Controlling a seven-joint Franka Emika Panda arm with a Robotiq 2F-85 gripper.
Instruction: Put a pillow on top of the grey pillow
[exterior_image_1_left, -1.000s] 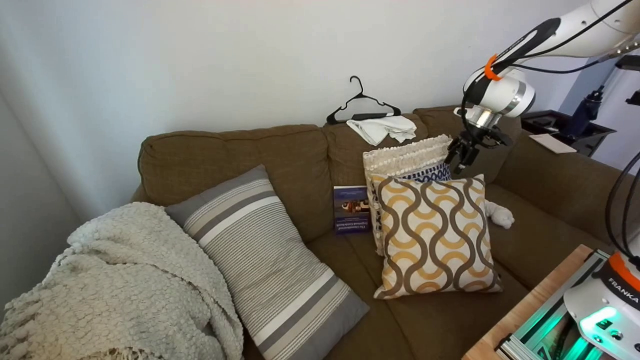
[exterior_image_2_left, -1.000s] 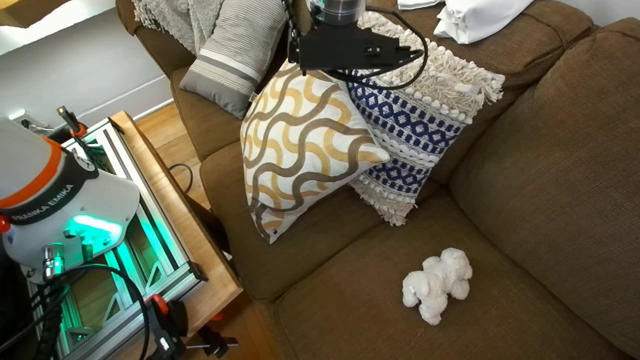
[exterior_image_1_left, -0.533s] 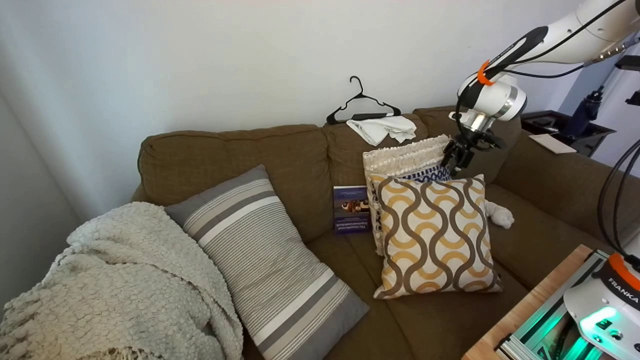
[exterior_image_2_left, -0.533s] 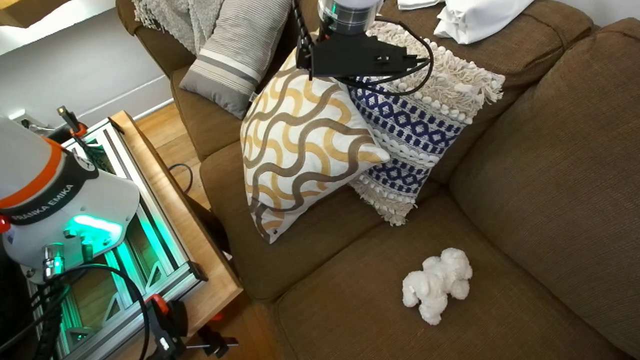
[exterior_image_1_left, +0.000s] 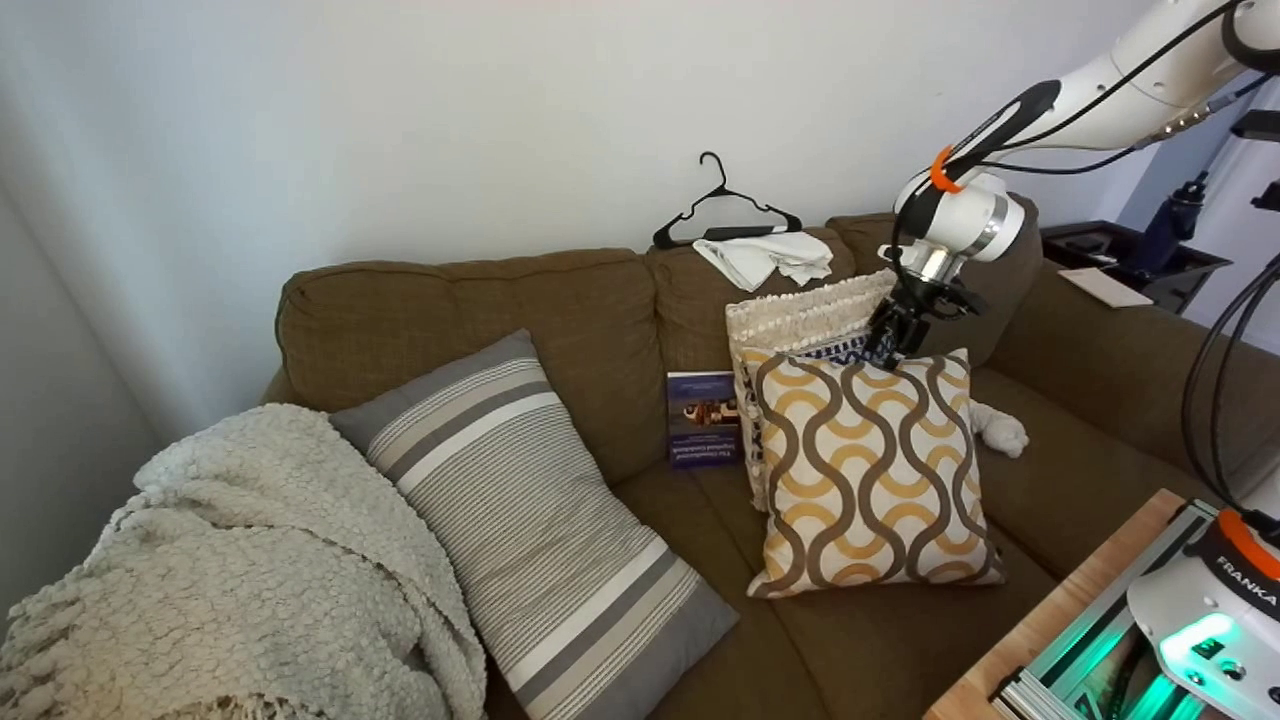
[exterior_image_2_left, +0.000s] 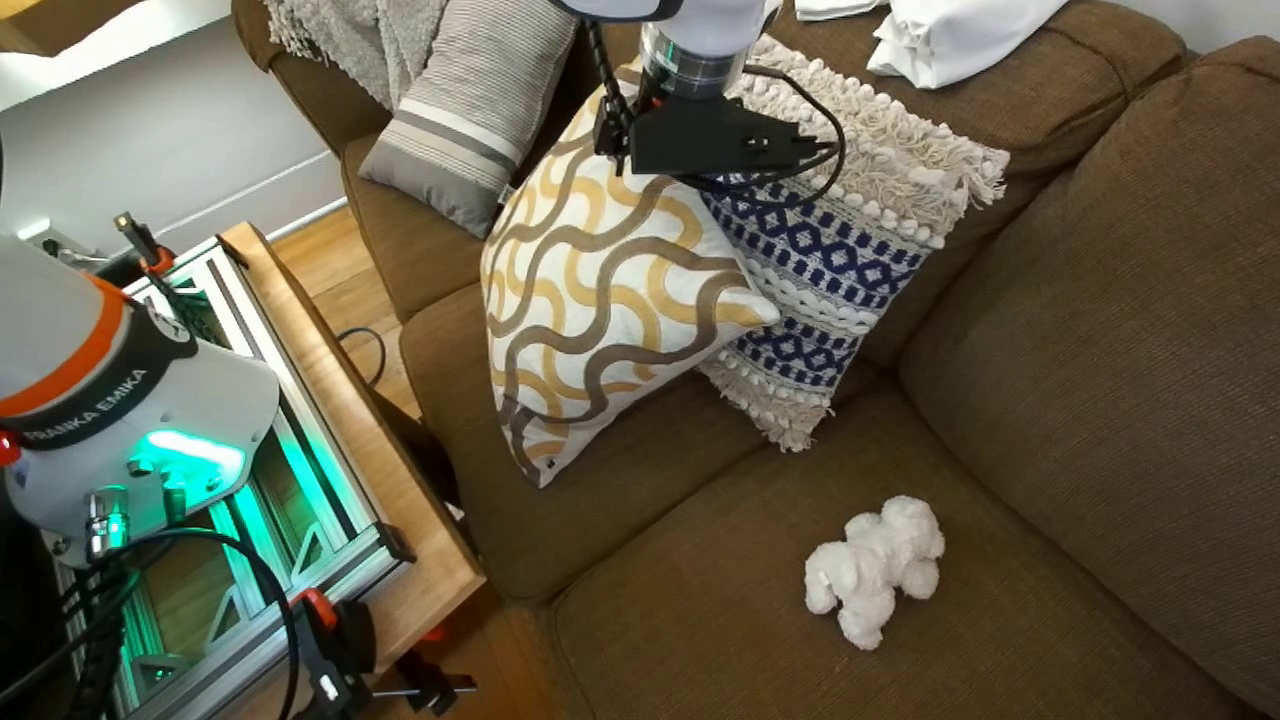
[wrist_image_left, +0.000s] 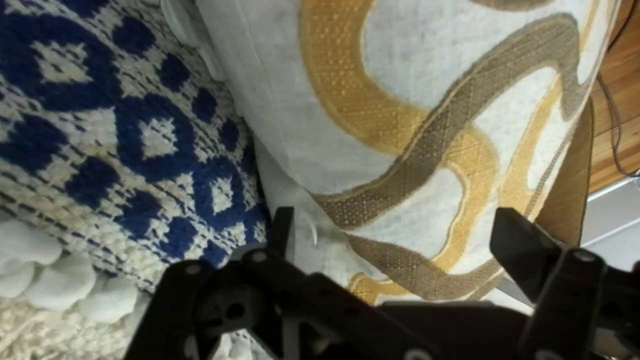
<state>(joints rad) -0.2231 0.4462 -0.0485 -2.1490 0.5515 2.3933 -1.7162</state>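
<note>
The pillow, with wavy mustard-brown and cream pattern, stands leaning against the cream-and-navy pillow on the sofa. It also shows in an exterior view and fills much of the wrist view. My gripper is open at its top edge. In the wrist view, the jaws stand wide apart with the pillow's upper edge between them; I cannot tell whether they touch it. In an exterior view the fingertips are hidden behind the gripper body. The grey pillow, striped, lies tilted on the sofa; it also shows in an exterior view.
The cream-and-navy pillow stands right behind the patterned one. A blue book leans on the sofa back, with a hanger and white cloth above. A knitted blanket lies beside the grey pillow. A white plush toy lies on the seat.
My gripper has moved down and, in an exterior view, to the left, from above the patterned pillow to its top edge. The pillows have not moved.
</note>
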